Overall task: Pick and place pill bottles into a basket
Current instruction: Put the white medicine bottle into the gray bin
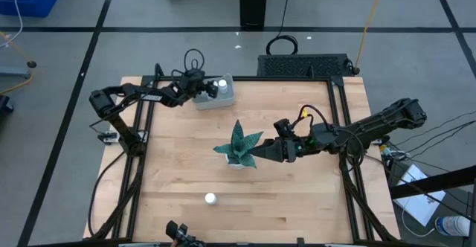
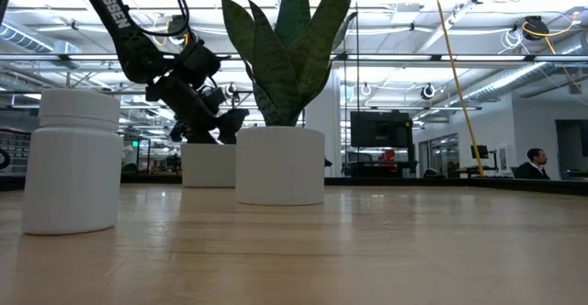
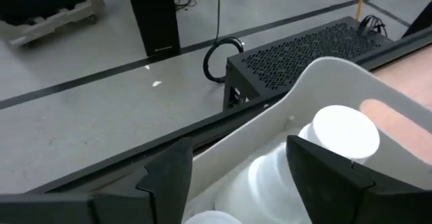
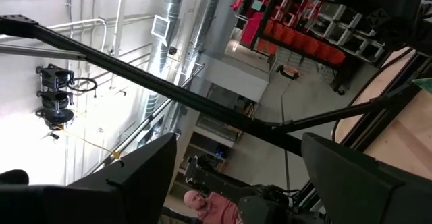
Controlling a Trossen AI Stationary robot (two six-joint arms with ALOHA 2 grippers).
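Hovering over the basket [image 1: 223, 98] at the desk's far edge, left gripper [image 1: 202, 88] has jaws apart above bottles [image 3: 344, 131] inside. One bottle [image 1: 210, 199] remains out near the front; right gripper [image 1: 256, 155], jaws apart, waits beside the plant [image 1: 238, 146].

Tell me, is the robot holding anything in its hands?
No. The left hand is open over the basket, with bottles inside below it. The right hand is open beside the plant, holding nothing.

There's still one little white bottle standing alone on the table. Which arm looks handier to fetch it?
Probably the right. Its gripper hangs open beside the plant, nearer the lone pill bottle. The left gripper is at the far edge, open over the basket.
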